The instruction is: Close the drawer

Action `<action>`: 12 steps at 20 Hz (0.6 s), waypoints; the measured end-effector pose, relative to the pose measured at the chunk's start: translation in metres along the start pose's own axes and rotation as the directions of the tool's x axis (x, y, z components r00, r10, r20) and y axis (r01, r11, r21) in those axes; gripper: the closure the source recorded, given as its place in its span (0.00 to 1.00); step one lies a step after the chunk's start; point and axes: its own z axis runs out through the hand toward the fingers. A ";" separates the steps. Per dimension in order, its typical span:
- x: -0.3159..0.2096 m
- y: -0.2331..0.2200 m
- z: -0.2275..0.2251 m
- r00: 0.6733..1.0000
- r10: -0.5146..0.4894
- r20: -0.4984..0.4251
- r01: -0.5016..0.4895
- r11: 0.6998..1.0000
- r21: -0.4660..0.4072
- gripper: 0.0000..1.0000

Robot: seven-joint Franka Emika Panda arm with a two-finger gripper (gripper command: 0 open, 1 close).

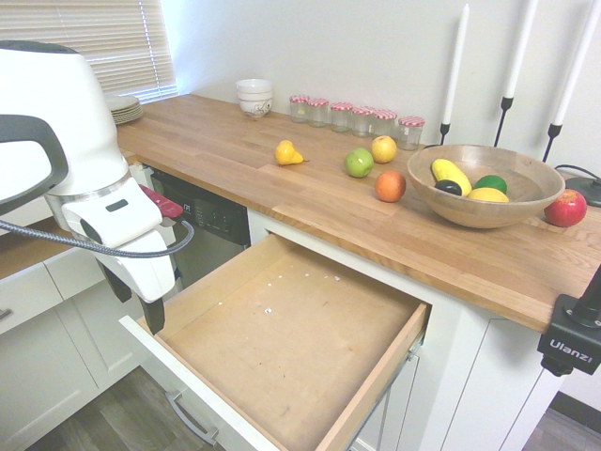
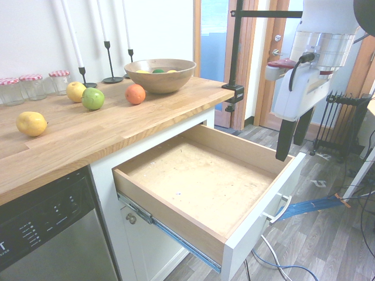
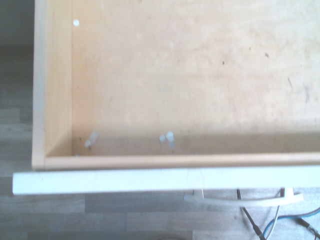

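Wide, deep drawer (image 1: pixel 282 348) pulled fully out: scuffed pale wood floor, white front, curved silver handle (image 2: pixel 279 209). Gripper (image 2: pixel 295 139) at 2 o'clock above front edge, fingers apart, empty.

Drawer (image 2: pixel 205 181) pulled fully out, wooden floor bare. Tool (image 2: pixel 295 136) hangs fingers-down, spread apart, above white front panel's far end. Bowl (image 2: pixel 159 76), orange (image 2: pixel 135 93), green apple (image 2: pixel 92 99) on tabletop (image 2: pixel 76 137).

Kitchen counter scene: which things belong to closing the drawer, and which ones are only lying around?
Belong to the job:
drawer, pulled fully out
its handle
gripper, open, above the front panel

Only lying about:
fruit bowl
loose fruit
jars
candlesticks
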 end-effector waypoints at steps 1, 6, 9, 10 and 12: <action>-0.002 0.002 0.001 1.000 0.000 0.000 0.000 1.000 -0.001 0.00; -0.007 0.013 0.013 1.000 0.007 0.009 -0.007 1.000 -0.012 0.00; -0.010 0.021 0.022 1.000 0.017 0.015 -0.017 1.000 -0.018 0.00; -0.011 0.023 0.025 1.000 0.019 0.017 -0.019 1.000 -0.019 0.00; -0.013 0.028 0.030 1.000 0.023 0.018 -0.023 1.000 -0.021 0.00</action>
